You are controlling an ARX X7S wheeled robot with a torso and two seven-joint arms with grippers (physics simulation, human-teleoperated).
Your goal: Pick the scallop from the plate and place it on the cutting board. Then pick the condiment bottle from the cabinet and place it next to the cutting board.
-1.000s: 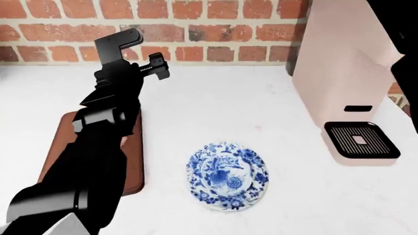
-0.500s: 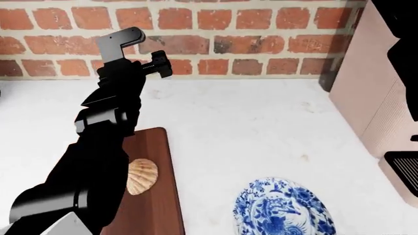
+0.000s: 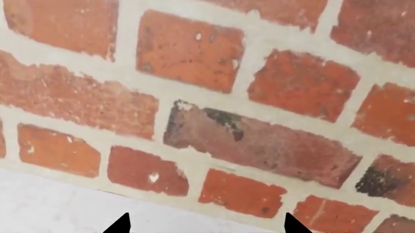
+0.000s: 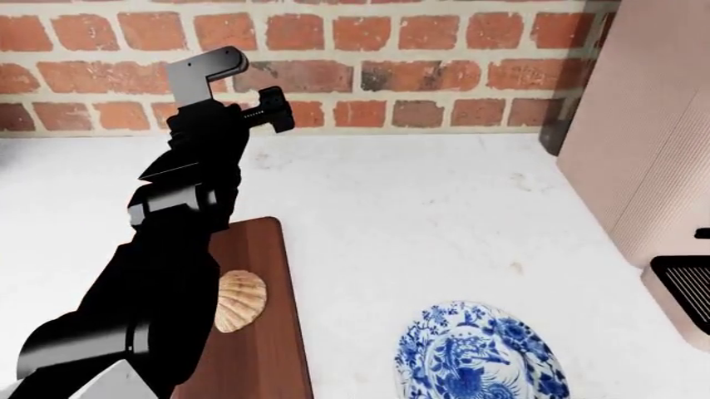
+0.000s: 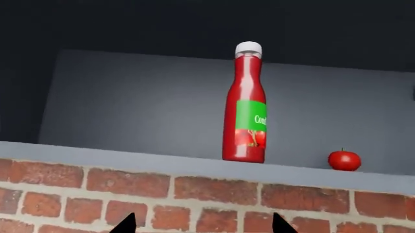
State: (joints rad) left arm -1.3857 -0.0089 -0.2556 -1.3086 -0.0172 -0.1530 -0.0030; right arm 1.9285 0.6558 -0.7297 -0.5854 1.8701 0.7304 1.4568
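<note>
Lying on the dark reddish-brown wooden cutting board, the tan ribbed scallop is placed; next, the right gripper (jaws spread, empty) must reach the slim red condiment bottle; left gripper likewise agape.

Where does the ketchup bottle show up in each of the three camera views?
Head view: not in it.
Left wrist view: not in it; only brick wall and countertop edge.
Right wrist view: the condiment bottle stands upright on the cabinet shelf, a small tomato beside it.
Shared landmark: the brick wall, in all three views.
</note>
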